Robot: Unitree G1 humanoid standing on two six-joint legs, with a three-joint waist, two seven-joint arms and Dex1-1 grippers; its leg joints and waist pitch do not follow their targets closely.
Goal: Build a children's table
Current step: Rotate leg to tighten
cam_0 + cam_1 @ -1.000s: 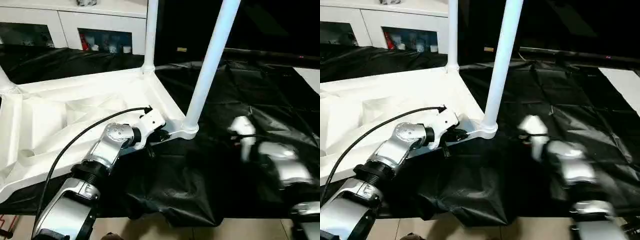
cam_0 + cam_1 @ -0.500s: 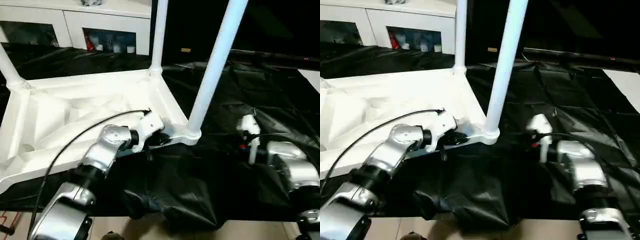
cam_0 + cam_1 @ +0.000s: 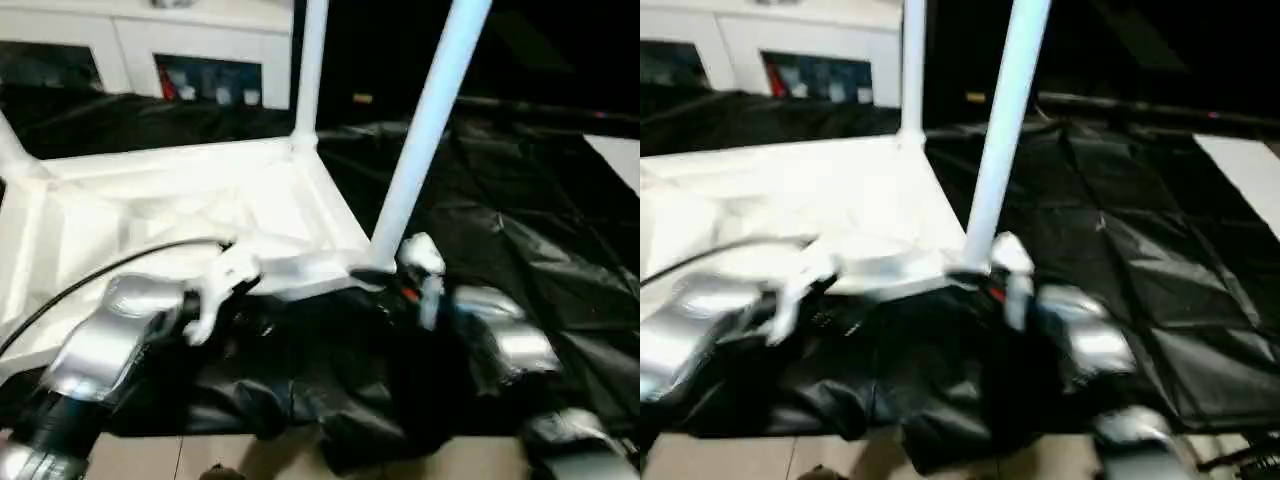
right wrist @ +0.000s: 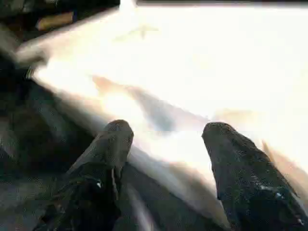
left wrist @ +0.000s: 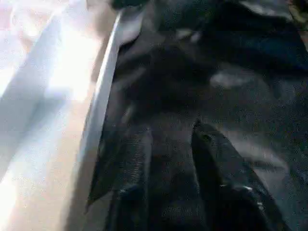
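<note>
Table (image 3: 150,200): showing all white, legs included. Sheet (image 3: 520,210) under it: lying glossy black, creased. Cabinet (image 3: 140,45): standing white. Forearms (image 3: 100,345): gleaming silver. Fingers (image 4: 103,159): showing black. Floor (image 3: 250,460): showing beige.

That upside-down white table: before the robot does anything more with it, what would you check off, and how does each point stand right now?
1. Table top lies underside up on the black sheet: ok.
2. Near corner leg stands in its socket: ok, though how firmly it is seated, cannot tell.
3. Far corner leg stands upright: ok.
4. Fourth leg fitted: cannot tell.
5. Right end effector fingers apart, facing the table's edge: ok.
6. Left end effector holding nothing, over the sheet beside the table's edge: ok.
</note>
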